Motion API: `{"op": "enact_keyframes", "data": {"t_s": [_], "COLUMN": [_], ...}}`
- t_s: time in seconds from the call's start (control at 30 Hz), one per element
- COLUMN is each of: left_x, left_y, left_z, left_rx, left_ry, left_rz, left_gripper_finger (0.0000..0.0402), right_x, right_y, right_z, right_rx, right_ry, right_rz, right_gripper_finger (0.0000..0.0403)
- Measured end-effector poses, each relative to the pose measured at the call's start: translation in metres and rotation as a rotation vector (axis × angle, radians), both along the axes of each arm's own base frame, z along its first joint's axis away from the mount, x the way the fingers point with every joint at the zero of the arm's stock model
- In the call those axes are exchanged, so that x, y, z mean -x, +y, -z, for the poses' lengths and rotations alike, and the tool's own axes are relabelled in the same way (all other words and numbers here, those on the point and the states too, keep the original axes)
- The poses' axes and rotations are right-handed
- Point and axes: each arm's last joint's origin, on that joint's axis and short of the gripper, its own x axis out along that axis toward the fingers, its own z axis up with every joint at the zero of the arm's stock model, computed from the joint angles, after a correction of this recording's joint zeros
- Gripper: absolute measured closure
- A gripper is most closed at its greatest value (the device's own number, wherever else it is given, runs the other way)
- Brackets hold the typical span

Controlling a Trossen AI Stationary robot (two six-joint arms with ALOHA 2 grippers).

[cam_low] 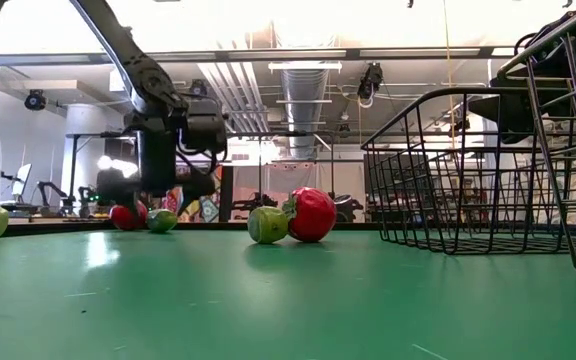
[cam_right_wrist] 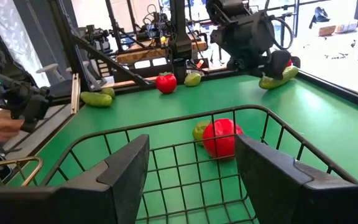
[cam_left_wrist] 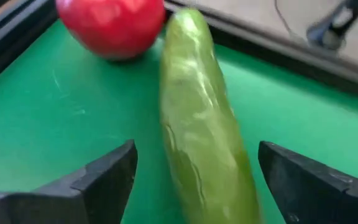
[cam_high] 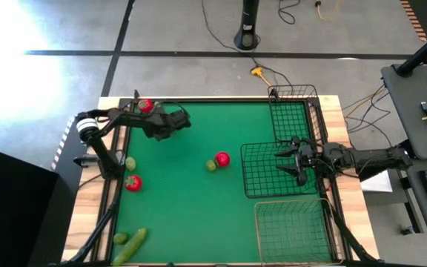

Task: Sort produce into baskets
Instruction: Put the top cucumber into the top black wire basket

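A: Left gripper (cam_high: 178, 121), where's it at?
B: Far-left corner of the green table (cam_high: 191, 215), low over a cucumber (cam_left_wrist: 201, 124). Fingers spread wide, one each side of it, nothing gripped. A red fruit (cam_high: 146, 106) sits just past the cuke's far end, close to touching.
A: Right gripper (cam_high: 293, 160)?
B: Over the middle of the big square dark basket (cam_high: 273, 170). Fingers (cam_right_wrist: 120, 171) well apart, nothing in them.
A: Rest of the produce?
B: Mid-table: a red fruit (cam_high: 222, 159) w/ a yellow-green fruit (cam_high: 210, 165) touching it, just left of the square basket. Left side: another red one (cam_high: 133, 182), a yellow-green one (cam_high: 130, 163) near it. Near-left corner: 2nd cucumber (cam_high: 130, 245) w/ a small yellow-green fruit (cam_high: 119, 239) beside it.
A: Other baskets?
B: Narrow dark basket (cam_high: 293, 113) at the far right, pale wire basket (cam_high: 295, 230) at the near right. Can't see anything in any of the three.
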Motion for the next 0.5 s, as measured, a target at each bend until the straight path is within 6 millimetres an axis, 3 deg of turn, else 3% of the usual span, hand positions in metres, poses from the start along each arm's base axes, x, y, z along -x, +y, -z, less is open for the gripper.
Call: {"op": "enact_keyframes", "data": {"t_s": [0.27, 0.5], "left_x": [-0.005, -0.007], "left_y": [0.005, 0.004], "left_z": [0.019, 0.019], "left_rx": [0.005, 0.010], "left_ry": [-0.046, -0.056], "left_rz": [-0.042, -0.033], "left_gripper_finger": [0.0090, 0.0095], "right_x": [0.000, 0.000], "right_y": [0.000, 0.000], "right_z": [0.000, 0.000], "right_rx": [0.000, 0.000], "right_ry": [0.000, 0.000], "right_rz": [0.000, 0.000], "right_gripper_finger": [0.0174, 0.0174]}}
